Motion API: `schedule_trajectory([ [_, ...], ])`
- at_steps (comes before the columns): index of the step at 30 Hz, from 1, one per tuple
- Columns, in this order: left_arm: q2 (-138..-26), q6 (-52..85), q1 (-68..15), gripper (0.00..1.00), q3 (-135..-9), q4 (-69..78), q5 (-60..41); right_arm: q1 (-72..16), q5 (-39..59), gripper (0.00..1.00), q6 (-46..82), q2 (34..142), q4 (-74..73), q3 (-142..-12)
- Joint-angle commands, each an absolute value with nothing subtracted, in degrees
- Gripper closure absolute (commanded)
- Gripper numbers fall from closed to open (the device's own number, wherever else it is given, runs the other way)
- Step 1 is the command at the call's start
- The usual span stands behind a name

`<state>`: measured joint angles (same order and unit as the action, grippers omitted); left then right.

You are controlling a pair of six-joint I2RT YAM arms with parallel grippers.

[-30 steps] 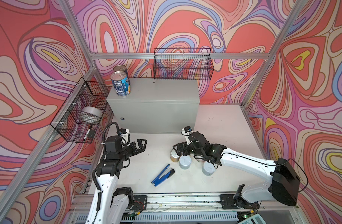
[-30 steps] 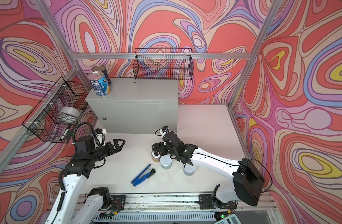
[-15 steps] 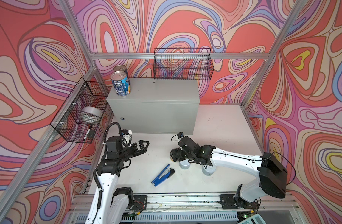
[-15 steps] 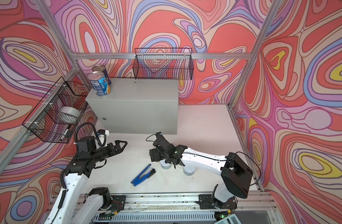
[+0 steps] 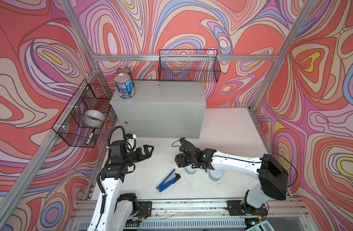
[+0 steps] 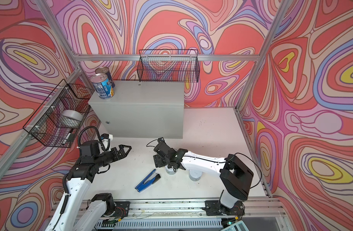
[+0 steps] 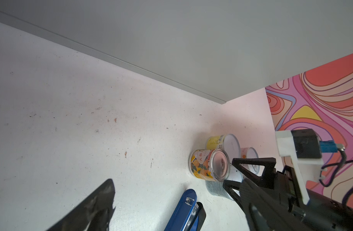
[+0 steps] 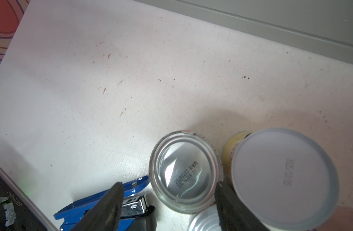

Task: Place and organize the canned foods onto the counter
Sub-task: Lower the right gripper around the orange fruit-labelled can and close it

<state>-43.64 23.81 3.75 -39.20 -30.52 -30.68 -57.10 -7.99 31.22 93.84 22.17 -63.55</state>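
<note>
Your right gripper straddles the silver-topped can. One finger stands at its rim, between it and the white-lidded can. The other finger stands clear of it (over the blue stapler).

white can lid bears the stamped date 2025/12/20.

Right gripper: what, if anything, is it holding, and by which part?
Nothing: the right gripper straddles the small orange can, one finger clear of its side.

2 cans on counter
</note>
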Motion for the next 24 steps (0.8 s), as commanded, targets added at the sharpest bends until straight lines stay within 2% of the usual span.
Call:
schedule_trajectory([
  [1,-43.68,23.16,3.54,0.00,-39.29,-31.71,-30.05,-57.52,-10.91,0.26,29.70,95.15,24.75,-66.12],
  [24,-43.90,23.45,3.60,0.00,-39.20,-32.27,-29.97,-57.83,-10.38,0.27,29.42,98.59,26.88,-68.12],
])
